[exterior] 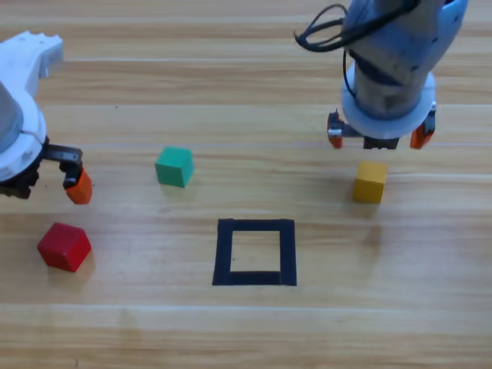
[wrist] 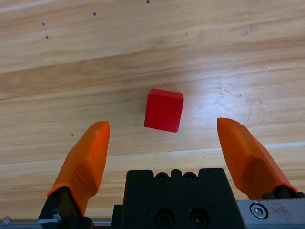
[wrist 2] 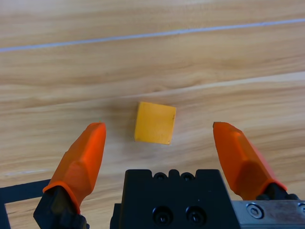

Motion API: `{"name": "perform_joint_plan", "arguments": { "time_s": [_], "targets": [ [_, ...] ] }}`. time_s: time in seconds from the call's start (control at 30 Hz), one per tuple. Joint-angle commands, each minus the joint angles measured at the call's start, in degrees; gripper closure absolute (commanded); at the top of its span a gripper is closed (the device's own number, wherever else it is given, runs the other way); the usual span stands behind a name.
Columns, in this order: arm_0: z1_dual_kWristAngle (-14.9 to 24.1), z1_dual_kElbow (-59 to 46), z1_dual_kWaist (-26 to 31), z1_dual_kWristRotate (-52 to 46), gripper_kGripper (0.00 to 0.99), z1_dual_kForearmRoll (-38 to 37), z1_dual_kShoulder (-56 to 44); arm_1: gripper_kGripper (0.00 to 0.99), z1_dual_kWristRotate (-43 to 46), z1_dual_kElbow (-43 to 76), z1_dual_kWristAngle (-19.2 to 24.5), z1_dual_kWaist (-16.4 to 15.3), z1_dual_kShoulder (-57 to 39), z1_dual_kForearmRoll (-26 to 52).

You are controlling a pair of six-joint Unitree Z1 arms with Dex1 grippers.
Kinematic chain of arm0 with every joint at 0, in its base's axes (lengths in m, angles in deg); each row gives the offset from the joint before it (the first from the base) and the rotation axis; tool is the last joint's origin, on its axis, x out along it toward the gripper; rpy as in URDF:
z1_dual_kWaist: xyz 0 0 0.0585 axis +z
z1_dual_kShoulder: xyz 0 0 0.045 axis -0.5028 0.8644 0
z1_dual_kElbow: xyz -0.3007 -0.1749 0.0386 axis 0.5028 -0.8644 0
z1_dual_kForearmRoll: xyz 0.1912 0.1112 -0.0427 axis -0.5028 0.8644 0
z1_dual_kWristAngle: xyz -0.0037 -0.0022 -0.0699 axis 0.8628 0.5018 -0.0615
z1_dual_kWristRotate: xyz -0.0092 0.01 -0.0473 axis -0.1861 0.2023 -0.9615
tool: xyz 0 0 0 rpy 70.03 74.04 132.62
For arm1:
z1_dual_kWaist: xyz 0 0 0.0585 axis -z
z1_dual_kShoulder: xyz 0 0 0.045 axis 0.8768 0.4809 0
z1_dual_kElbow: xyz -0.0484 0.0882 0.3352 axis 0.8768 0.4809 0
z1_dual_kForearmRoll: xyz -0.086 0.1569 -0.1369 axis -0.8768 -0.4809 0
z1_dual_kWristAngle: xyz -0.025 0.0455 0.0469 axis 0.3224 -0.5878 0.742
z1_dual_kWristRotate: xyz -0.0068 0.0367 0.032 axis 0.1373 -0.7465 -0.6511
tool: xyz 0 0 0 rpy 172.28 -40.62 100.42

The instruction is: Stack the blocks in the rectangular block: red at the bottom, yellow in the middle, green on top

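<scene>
So I had both grippers hanging with jaws spread wide, left gripper (wrist: 162, 138) over the red cube (exterior: 64, 246), right gripper (wrist 2: 159, 140) over the yellow cube (exterior: 370, 181), green cube (exterior: 174, 166) sitting apart, all outside the tape square (exterior: 255, 252).

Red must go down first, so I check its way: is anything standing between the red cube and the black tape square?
Nothing visible does. The red cube lies left of the tape square, bare wood between; green cube sits farther back.

Both claws gape (left (wrist: 162, 143), right (wrist 2: 157, 143)).
</scene>
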Motion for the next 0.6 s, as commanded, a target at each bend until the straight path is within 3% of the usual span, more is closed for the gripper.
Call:
{"name": "perform_joint_plan", "arguments": {
  "time_s": [0.03,0.23,0.6],
  "targets": [
    [-2.87,-0.26,2.18,1.12,0.027,0.33,5.37,0.0,-2.59,-0.66,-3.13,-0.14,4.3,-0.75],
    [-5.86,-0.17,2.71,1.04,0.021,0.24,10.03,0.001,-3.03,-0.92,-4.71,0.92,5.44,-0.75],
    [-6.74,-1.66,5.08,1.91,0.022,-3.45,13.1,0.011,-4.61,-0.22,-6.12,3.73,7.99,-0.75]
  ]
}}
